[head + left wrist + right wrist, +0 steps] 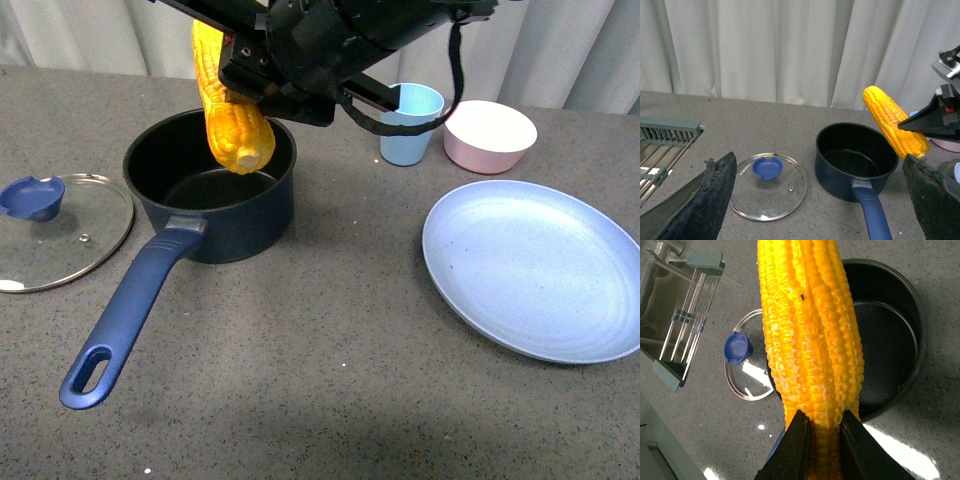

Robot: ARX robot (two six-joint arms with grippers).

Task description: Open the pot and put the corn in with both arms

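The dark navy pot [212,195] stands uncovered on the grey table, its long blue handle [125,320] pointing toward the front left. Its glass lid [58,228] with a blue knob lies flat to the pot's left. My right gripper [824,427] is shut on the yellow-orange corn [232,110], which hangs tilted just above the pot's open mouth [885,335], its blunt end lowest. In the left wrist view the corn [895,122] slants over the pot [855,160] and the lid [768,186] lies beside it. My left gripper [820,200] is open, raised and set back from the table.
A pale blue cup [410,123] and a pink bowl [489,135] stand behind the pot to the right. A large light-blue plate [535,268] lies at the right. A metal rack [662,145] sits at the table's far left. White curtains hang behind.
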